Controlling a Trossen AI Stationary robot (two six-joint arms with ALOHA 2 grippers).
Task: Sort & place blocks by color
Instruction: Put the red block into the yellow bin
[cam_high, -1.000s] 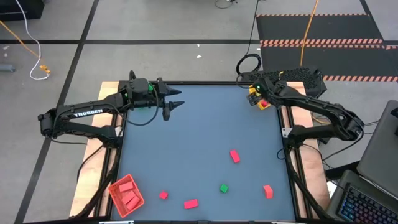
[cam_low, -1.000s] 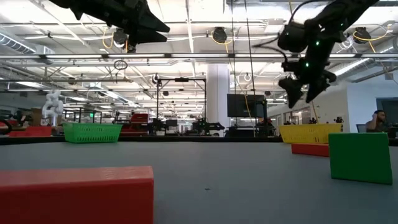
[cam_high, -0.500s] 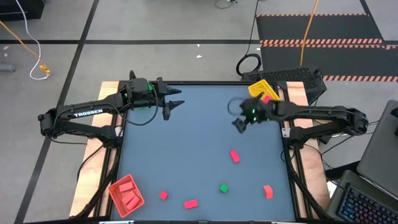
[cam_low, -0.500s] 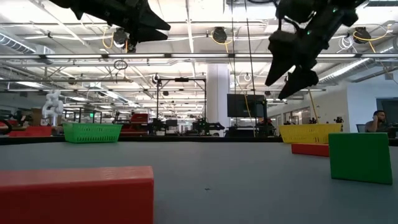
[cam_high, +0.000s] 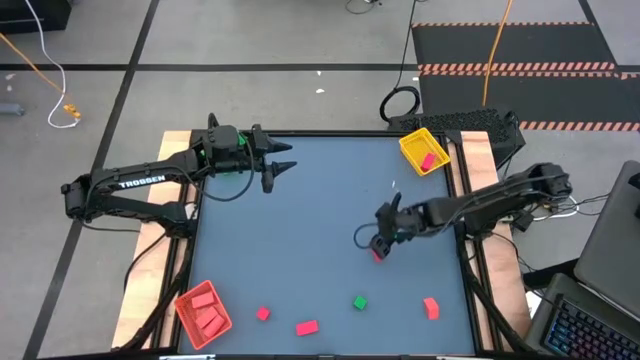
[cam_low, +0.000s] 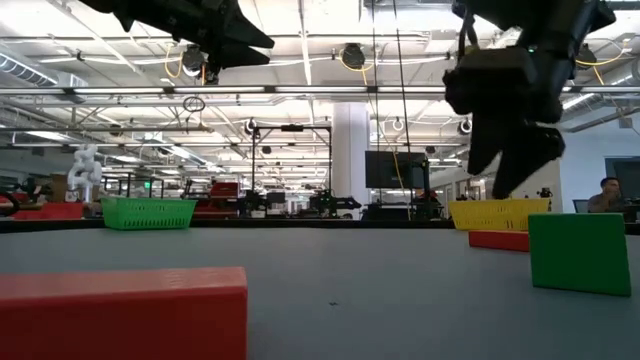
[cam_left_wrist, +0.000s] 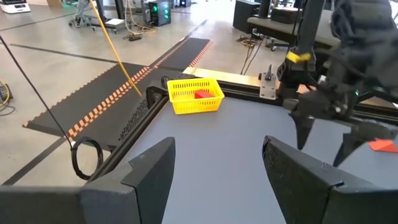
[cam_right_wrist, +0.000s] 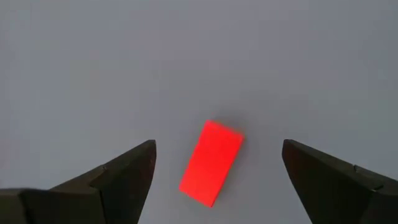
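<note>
One red block (cam_right_wrist: 211, 162) lies skewed between the spread right end effector (cam_right_wrist: 214, 180) fingers; closing may rotate or eject it.

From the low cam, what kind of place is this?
Likely a robotics lab or open industrial workspace: exposed ceiling trusses with lights, another robot arm at a far bench, and a person seated at a workstation.

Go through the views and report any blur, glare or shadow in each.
Low view: right gripper smeared, near red block soft, ceiling lamps flare. Right wrist view: sharp red block casting a faint shadow on the table. High view: even light. Left wrist view: right gripper blurred.
</note>
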